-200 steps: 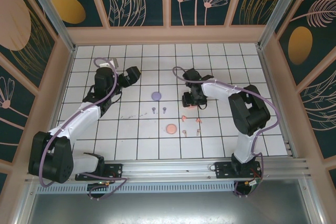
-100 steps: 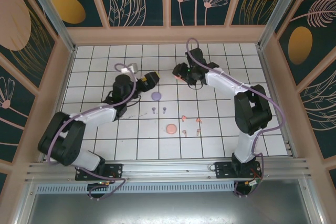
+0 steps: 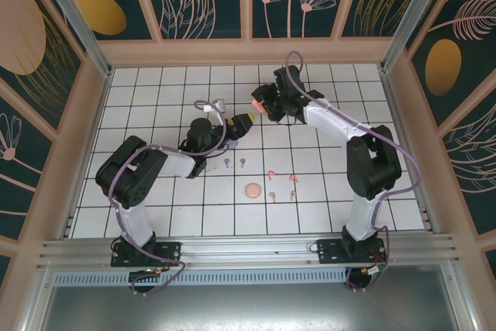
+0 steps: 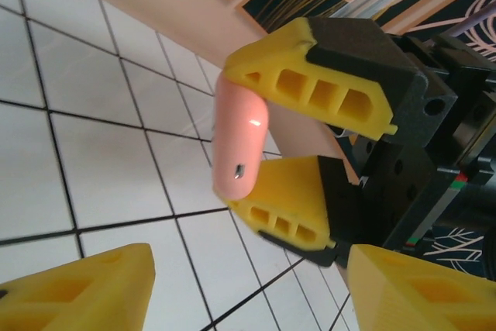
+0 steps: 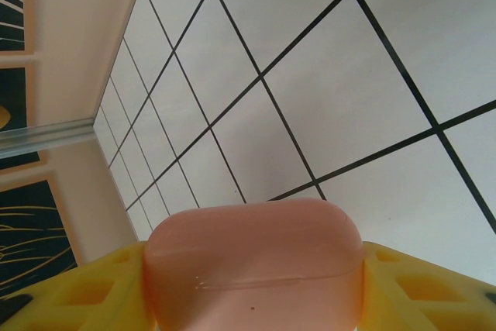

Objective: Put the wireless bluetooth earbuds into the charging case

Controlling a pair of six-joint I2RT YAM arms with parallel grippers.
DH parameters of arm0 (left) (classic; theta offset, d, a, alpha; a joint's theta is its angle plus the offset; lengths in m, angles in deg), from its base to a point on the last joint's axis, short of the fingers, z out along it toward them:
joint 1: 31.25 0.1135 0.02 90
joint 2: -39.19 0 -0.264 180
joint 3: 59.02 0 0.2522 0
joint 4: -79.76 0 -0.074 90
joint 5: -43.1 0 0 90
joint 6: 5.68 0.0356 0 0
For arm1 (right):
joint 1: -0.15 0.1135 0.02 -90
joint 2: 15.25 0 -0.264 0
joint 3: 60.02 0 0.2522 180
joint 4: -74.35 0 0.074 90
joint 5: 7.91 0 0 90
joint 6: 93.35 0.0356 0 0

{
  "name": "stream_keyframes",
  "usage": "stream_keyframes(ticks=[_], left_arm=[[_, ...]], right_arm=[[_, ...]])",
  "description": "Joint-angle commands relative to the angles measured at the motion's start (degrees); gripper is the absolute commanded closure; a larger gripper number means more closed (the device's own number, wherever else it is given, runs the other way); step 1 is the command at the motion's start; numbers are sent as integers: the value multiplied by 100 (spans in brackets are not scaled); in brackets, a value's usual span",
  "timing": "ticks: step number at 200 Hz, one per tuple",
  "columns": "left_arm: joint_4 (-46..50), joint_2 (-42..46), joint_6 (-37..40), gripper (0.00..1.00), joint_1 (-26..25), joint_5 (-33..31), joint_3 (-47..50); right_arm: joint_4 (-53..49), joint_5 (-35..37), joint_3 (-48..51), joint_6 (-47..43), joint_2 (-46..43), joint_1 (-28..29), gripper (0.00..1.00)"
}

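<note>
My right gripper (image 3: 261,105) hangs above the back middle of the tiled floor, shut on a salmon-pink charging case (image 3: 255,105). The closed case (image 5: 252,265) sits between its yellow fingers (image 5: 418,284). In the left wrist view the same case (image 4: 239,145) shows end-on in the right gripper's fingers (image 4: 310,87). My left gripper (image 3: 246,122) points at it from just below left, open, with bare tile between its fingertips (image 4: 77,288). Two lilac earbuds (image 3: 225,163) and several pink earbuds (image 3: 270,175) lie on the floor in front.
A round pink disc (image 3: 253,190) lies among the pink earbuds. Pale pink walls (image 3: 248,52) and aluminium posts ring the tiled floor (image 3: 155,191). The left arm (image 3: 167,162) stretches low across the left-centre tiles.
The left arm swung right and forward until its gripper faced the right gripper, its jaws narrowing. The right gripper lifted the pink case and carried it back. The lilac disc is now mostly hidden.
</note>
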Motion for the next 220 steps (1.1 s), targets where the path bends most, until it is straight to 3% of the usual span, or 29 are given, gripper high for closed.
stream_keyframes(ticks=[1, 111, 174, 220], left_arm=[[-634, -231, -109, 35, -49, 102, -323], [-640, -917, -217, 48, -84, 108, -1127], [-653, -1014, -213, 60, -97, 63, -1221], [-699, -1021, -229, 74, -98, 33, -1238]], right_arm=[[126, -125, -67, 168, -142, 6, 49], [203, -232, 21, 135, -283, 95, 49], [231, -241, 92, 135, -396, 112, 49], [274, -268, 144, 172, -500, 165, 49]])
